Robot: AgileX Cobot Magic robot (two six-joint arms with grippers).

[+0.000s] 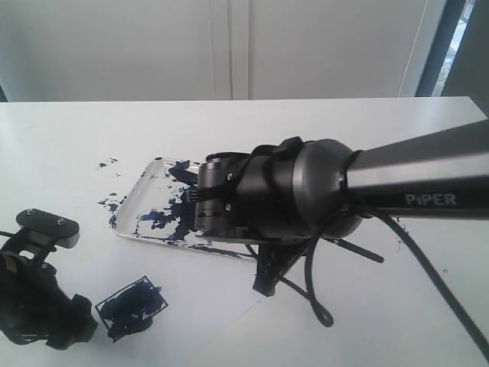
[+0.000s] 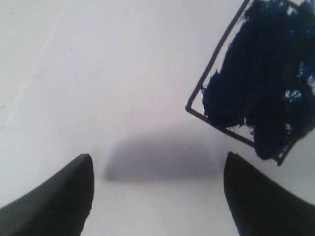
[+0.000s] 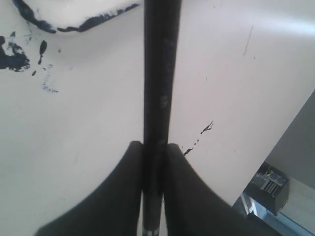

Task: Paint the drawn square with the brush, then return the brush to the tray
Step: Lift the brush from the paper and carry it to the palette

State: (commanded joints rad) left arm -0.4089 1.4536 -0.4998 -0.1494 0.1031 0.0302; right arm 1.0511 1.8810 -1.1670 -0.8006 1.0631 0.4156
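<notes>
The right claw (image 3: 153,147) pinches the brush (image 3: 160,73) between its fingers (image 3: 118,187), the handle running straight ahead of it toward a paint-edged corner of the tray (image 3: 78,14). The left claw (image 2: 157,157) hangs spread and empty just beside the drawn square (image 2: 261,83), which looks largely filled with dark blue. The painting seems done, so the return is the job: carry the brush forward until its whole length is over the tray, lower it level, then release so it cannot roll off the rim.
</notes>
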